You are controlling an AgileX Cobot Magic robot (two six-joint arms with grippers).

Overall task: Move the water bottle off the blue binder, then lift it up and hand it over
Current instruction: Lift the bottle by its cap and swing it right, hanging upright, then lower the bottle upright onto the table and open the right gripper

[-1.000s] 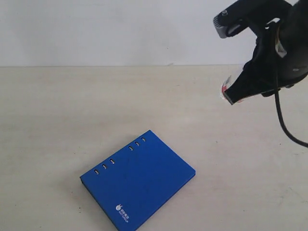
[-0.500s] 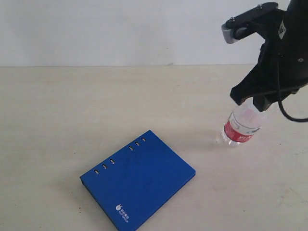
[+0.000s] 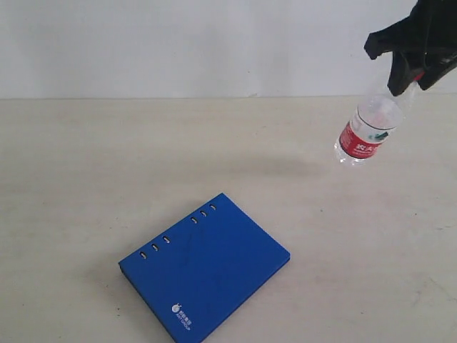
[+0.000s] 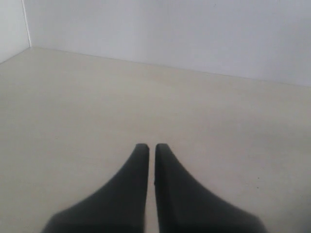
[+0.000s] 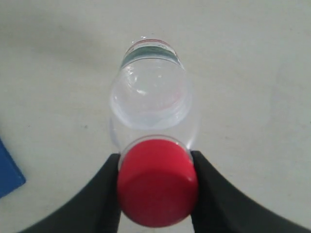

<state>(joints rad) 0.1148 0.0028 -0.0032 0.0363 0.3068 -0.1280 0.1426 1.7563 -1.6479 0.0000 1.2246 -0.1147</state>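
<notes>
Since our right gripper (image 5: 156, 161) holds the water bottle (image 5: 150, 97) only by its cap (image 5: 158, 189), we fear a swing could slip it loose.

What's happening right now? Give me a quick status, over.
Right gripper shut on water bottle, bottle hanging above the table. Left gripper shut, empty. Blue binder flat, bare. Nothing in the way.
</notes>
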